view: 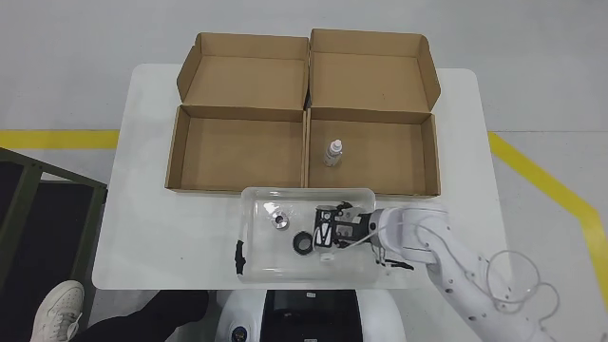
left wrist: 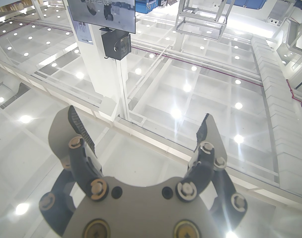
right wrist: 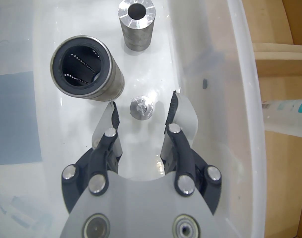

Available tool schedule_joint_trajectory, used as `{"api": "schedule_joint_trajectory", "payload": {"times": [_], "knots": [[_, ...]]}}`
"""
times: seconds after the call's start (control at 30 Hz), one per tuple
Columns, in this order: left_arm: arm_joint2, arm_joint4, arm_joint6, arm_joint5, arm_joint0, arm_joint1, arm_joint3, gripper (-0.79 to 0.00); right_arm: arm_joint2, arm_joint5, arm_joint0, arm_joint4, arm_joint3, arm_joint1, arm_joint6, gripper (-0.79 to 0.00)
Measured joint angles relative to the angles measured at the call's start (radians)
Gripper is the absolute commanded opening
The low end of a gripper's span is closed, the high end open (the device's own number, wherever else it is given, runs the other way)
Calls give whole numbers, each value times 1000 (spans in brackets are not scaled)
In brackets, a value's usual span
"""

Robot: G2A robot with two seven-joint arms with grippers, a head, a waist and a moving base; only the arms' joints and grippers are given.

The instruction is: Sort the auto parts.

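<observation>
Closing on the small screw [right wrist: 141, 108] is, in my judgement, the step in hand.

Layout across the table from my left, top view:
1. The left cardboard box [view: 237, 152].
2. The clear bin [view: 249, 247], in front of both boxes. It holds the metal sleeve [view: 278, 217], the linear bearing [view: 303, 243] and the right gripper [view: 328, 228].
3. The right cardboard box [view: 399, 157], with a small bottle-shaped part [view: 333, 152] lying in it.

The right wrist view resolves what the top view hides under the arm. The right gripper [right wrist: 143, 100] is spread, one finger on either side of the screw, which stands head-up on the bin floor. The bearing is just beside one finger.

To do this well, I would:
- Keep the screw centred.
- Lower until the pads flank the head.
- Close slowly, since a short metal part may slip or tip.
- Avoid nudging the bearing.

The left gripper [left wrist: 139, 115] is spread wide, holds nothing and points at the ceiling.
</observation>
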Motion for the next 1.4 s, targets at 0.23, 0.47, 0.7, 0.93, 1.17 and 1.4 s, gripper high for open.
{"api": "schedule_joint_trajectory", "payload": {"times": [0.23,0.47,0.7,0.93,1.17,1.4], "knots": [[0,0,0,0,0,0,0,0,-15,7,20,13,23,-2,-3,-779],[0,0,0,0,0,0,0,0,-9,-6,18,27,0,3,14,-785],[0,0,0,0,0,0,0,0,49,3,-21,60,-106,19,23,-785],[0,0,0,0,0,0,0,0,106,12,-60,179,-197,31,17,-785],[0,0,0,0,0,0,0,0,145,41,-63,343,-246,33,-65,-785],[0,0,0,0,0,0,0,0,210,68,-63,482,-293,36,-189,-785]]}}
